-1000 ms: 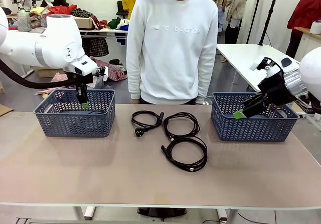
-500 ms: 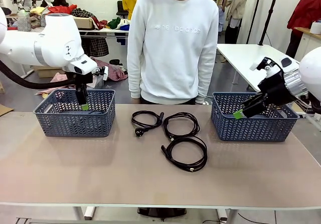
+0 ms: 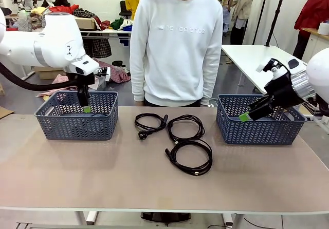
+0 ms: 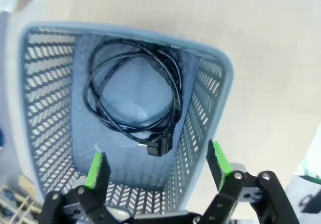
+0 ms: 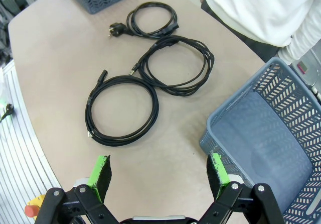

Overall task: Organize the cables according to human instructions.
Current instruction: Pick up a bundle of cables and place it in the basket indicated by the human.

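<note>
Front cam: the left tool (image 3: 86,106) hangs wide open and empty just over the left blue-grey lattice plastic basket (image 3: 77,126). The right tool (image 3: 245,116), also spread wide with nothing in it, sits by the matching right basket (image 3: 257,131). Three coiled thin black cables (image 3: 189,157) lie on the beige worktop (image 3: 103,177) between the two tools. Left wrist cam: a coiled black cable with a chunky plug (image 4: 135,98) rests on the basket floor, right below the open fingers. Right wrist cam: the basket beside the tool looks empty, with the three coils out ahead. I'd call it one sorted, three to go.
</note>
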Tool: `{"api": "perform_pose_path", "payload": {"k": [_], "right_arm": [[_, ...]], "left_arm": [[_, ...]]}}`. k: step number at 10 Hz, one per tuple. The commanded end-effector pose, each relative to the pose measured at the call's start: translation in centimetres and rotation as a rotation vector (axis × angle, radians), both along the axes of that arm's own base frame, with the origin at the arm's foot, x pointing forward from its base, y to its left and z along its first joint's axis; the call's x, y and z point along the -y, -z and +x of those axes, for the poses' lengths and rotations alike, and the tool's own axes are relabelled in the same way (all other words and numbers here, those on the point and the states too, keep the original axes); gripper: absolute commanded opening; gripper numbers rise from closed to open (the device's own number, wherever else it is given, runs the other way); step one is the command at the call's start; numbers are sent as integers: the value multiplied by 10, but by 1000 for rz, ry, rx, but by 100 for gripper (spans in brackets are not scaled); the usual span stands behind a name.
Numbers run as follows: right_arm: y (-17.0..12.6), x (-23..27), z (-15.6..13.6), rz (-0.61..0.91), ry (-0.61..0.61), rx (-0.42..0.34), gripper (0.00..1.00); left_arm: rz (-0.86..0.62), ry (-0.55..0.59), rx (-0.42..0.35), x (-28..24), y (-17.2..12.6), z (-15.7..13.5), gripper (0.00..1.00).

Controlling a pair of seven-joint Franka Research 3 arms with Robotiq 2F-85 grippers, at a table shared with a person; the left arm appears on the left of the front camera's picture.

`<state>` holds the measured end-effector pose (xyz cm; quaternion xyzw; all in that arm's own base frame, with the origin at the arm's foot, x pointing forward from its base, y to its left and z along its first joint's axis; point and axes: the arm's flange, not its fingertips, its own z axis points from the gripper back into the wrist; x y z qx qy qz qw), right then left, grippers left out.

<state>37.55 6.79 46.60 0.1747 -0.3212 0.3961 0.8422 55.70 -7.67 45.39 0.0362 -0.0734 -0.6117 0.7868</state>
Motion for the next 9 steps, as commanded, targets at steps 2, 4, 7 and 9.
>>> {"api": "perform_pose_path", "payload": {"k": [2, 4, 7, 9], "right_arm": [[2, 1, 3, 16, -18, 9, 100], [2, 1, 3, 16, -18, 9, 100], [2, 1, 3, 16, -18, 9, 100], [2, 1, 3, 16, -18, 9, 100]], "left_arm": [[9, 5, -1, 0, 1, 0, 100], [0, 3, -4, 1, 2, 0, 100], [-170, -33, 28, 21, -15, -29, 100], [-287, -12, 36, 33, -20, -52, 100]]}}
